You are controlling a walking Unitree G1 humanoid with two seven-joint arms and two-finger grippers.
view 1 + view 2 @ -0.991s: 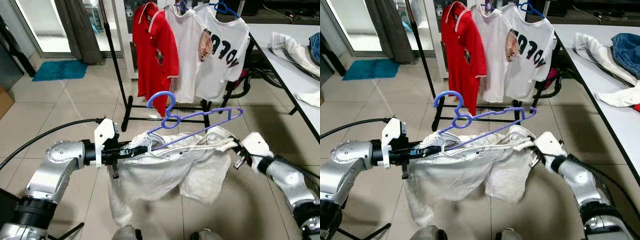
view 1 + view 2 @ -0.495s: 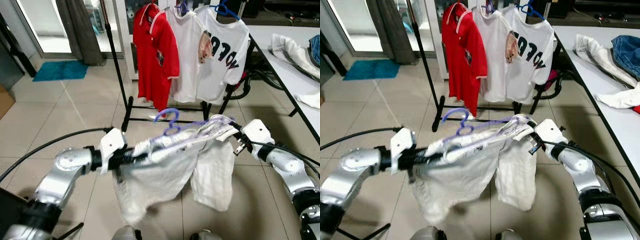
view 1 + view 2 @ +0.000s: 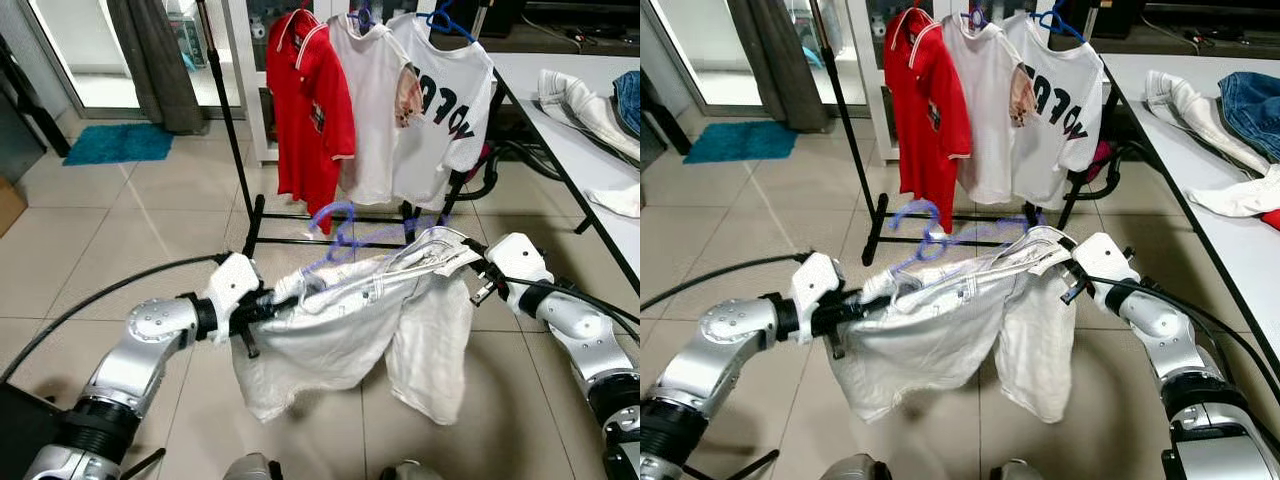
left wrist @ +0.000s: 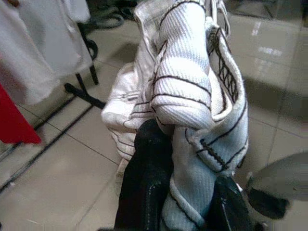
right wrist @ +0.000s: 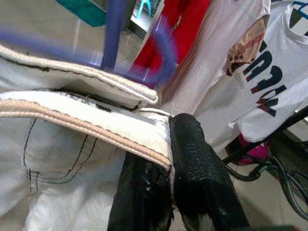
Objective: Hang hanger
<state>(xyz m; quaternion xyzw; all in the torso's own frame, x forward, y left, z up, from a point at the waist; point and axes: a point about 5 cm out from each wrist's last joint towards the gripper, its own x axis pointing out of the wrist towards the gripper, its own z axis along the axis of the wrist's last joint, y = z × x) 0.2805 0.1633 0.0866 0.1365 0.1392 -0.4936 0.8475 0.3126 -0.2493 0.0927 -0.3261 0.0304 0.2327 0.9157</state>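
Item: white trousers [image 3: 350, 310] on purple hanger [image 3: 335, 222], my left gripper [image 3: 262, 305] and right gripper [image 3: 470, 268] each clamped on waistband. Keep level; lift hook toward rack [image 3: 225, 120], twelve o'clock.

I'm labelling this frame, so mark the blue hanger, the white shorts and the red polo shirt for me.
blue hanger [image 3: 917, 212]: right eye view, on its blurred hook.
white shorts [image 3: 330, 330]: left eye view, on the hanging left leg.
red polo shirt [image 3: 305, 110]: left eye view, on its chest.
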